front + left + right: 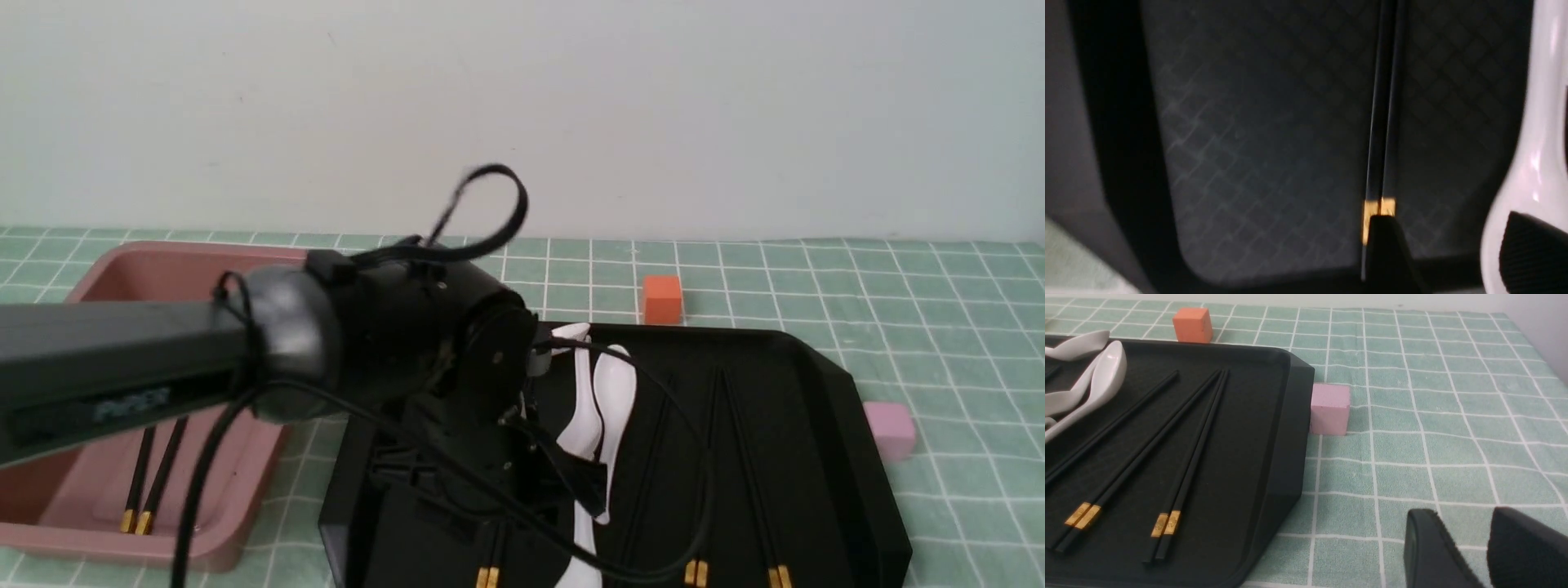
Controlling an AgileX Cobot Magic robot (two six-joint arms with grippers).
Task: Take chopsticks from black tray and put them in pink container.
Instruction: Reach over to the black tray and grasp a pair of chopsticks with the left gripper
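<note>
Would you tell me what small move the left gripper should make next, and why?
Probably nudge the left gripper sideways toward the chopsticks: one finger covers their gold ends while the white spoon sits nearer the gap, so closing now might miss.

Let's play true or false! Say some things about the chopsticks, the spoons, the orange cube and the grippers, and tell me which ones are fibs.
1. A pair of chopsticks lies in the pink container. True.
2. The spoons are in the container too. False: they lie in the black tray.
3. The orange cube sits on the tray. False: it stands on the cloth behind the tray.
4. The right gripper holds nothing. True.
5. The left gripper hangs over the container. False: it is open over the tray, next to a pair of chopsticks.
</note>
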